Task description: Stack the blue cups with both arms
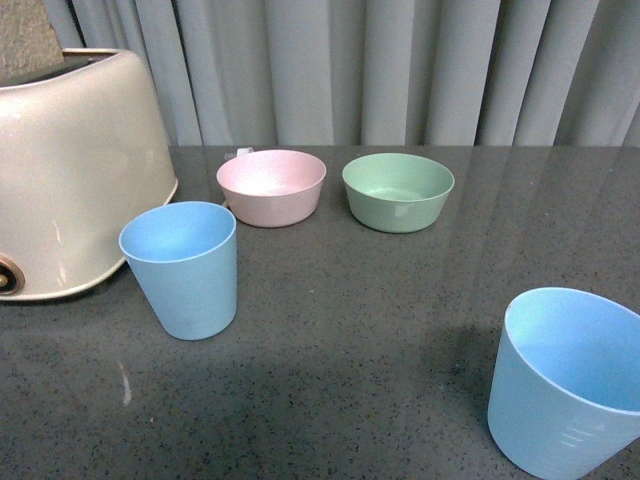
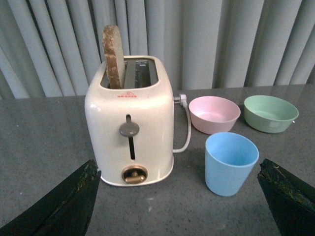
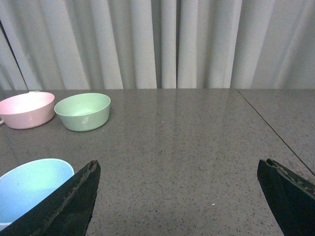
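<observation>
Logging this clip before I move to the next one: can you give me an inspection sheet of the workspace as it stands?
Surface: dark speckled table, glossy.
Job's things: left blue cup and right blue cup, both upright, far apart, not stacked.
Clutter: pink bowl and green bowl side by side at the back, both empty; cream toaster with a bread slice standing in one slot.
Grippers: left gripper and right gripper both open, holding nothing.
Cables: white cord looping at the toaster's side.
Surroundings: grey curtain behind the table.
</observation>
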Robot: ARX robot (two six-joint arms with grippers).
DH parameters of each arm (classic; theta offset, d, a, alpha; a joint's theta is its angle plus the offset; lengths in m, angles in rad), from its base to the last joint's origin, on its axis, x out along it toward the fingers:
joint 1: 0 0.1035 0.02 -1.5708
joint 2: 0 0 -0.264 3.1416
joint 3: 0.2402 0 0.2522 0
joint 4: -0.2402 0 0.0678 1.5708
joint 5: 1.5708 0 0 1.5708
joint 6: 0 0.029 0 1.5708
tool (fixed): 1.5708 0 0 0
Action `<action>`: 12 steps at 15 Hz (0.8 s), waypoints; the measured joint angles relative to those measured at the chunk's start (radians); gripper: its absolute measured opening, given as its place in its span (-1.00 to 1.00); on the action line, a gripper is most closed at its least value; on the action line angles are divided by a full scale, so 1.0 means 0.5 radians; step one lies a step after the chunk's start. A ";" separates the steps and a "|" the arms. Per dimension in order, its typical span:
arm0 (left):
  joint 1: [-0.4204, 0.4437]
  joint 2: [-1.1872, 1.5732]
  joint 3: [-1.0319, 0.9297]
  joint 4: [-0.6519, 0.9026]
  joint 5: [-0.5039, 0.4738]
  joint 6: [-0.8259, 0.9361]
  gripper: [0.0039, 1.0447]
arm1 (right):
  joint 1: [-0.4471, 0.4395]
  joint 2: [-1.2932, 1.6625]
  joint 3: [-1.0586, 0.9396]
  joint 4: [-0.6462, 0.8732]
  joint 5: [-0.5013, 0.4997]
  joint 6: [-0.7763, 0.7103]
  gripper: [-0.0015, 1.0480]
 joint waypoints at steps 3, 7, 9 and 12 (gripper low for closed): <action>-0.128 0.691 0.329 0.467 0.196 0.085 0.88 | 0.000 -0.001 0.000 0.000 0.000 0.000 0.87; -0.285 1.564 0.887 0.376 0.436 0.156 0.88 | 0.000 0.000 0.000 0.001 0.000 0.000 0.87; -0.366 1.836 1.091 0.151 0.526 0.188 0.88 | 0.000 0.000 0.000 0.000 0.000 0.000 0.87; -0.547 2.018 1.182 -0.075 0.504 0.298 0.88 | 0.000 0.000 0.000 0.000 0.000 0.000 0.87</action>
